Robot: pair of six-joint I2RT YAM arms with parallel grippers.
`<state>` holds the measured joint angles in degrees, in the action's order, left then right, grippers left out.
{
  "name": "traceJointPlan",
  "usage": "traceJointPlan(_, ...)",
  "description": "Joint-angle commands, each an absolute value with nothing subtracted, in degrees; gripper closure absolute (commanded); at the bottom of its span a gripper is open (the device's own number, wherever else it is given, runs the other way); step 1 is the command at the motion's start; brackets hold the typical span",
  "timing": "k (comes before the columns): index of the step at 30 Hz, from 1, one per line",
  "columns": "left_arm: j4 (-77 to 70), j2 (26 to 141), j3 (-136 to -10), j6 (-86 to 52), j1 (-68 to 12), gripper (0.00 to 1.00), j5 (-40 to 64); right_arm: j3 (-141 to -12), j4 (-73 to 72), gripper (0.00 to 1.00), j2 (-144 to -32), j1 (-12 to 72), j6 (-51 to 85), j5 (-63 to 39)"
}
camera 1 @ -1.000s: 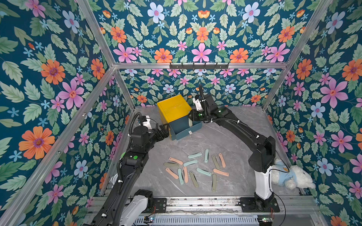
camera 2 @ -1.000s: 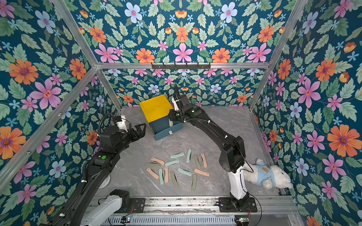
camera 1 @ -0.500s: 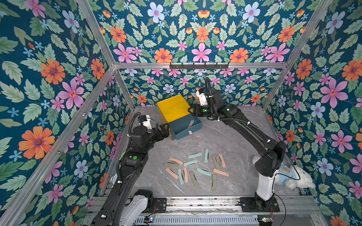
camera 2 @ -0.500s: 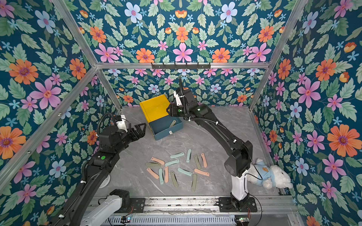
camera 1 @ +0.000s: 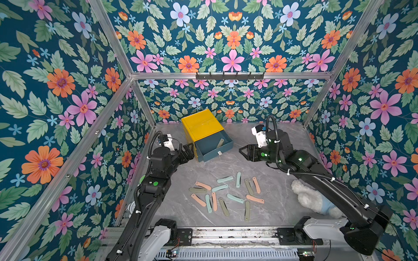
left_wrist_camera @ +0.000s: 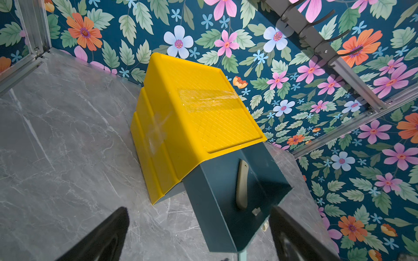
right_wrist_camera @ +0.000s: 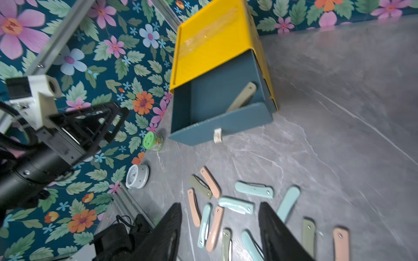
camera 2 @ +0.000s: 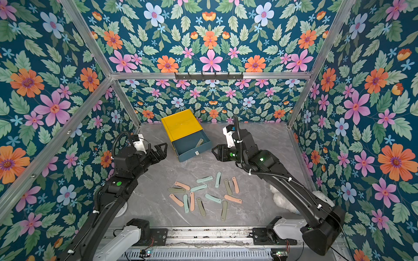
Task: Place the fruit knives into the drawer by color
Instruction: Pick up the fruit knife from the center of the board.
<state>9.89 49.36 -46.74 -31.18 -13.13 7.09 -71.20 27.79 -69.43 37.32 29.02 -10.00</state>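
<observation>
Hovering just right of the open drawer (camera 1: 214, 156), right gripper (camera 1: 241, 152) spread, empty; left gripper (camera 1: 191, 149) spread too. Fruit knives (camera 1: 219, 187) scattered on table (camera 1: 271, 180) toward the base, axes mixed; right arm likely nearer.

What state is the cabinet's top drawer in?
Open: top drawer pulled out from the yellow cabinet, one olive-green knife lying inside.

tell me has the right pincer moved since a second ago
Yes. The right pincer has drawn back off the open drawer, toward the camera, and now hangs open beside it.
</observation>
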Motion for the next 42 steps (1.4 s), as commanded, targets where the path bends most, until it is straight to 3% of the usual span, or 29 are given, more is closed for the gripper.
traceJointPlan(1,8.8,49.6,-46.3,-31.4,-13.1,0.01,6.5,-66.3,31.1,0.43,-65.4,37.4,31.2,-7.3)
traceJointPlan(7,7.9,49.9,-45.6,-31.8,-13.1,0.01,6.9,-55.7,33.3,0.41,-60.9,37.4,33.8,-7.1)
traceJointPlan(14,8.0,50.2,-45.1,-32.6,-13.1,0.01,7.3,-49.2,30.9,0.41,-67.5,37.3,33.0,-10.7)
traceJointPlan(21,7.5,51.0,-44.4,-32.6,-13.1,0.01,7.5,-50.6,28.2,0.43,-79.6,37.3,29.9,-12.2)
traceJointPlan(31,7.6,51.0,-43.6,-32.8,-13.1,0.01,7.7,-54.3,30.8,0.56,-91.8,37.4,27.1,-8.1)
traceJointPlan(42,7.0,51.3,-43.1,-32.7,-13.1,0.01,7.8,-56.9,35.7,0.56,-98.3,39.8,23.9,-0.2)
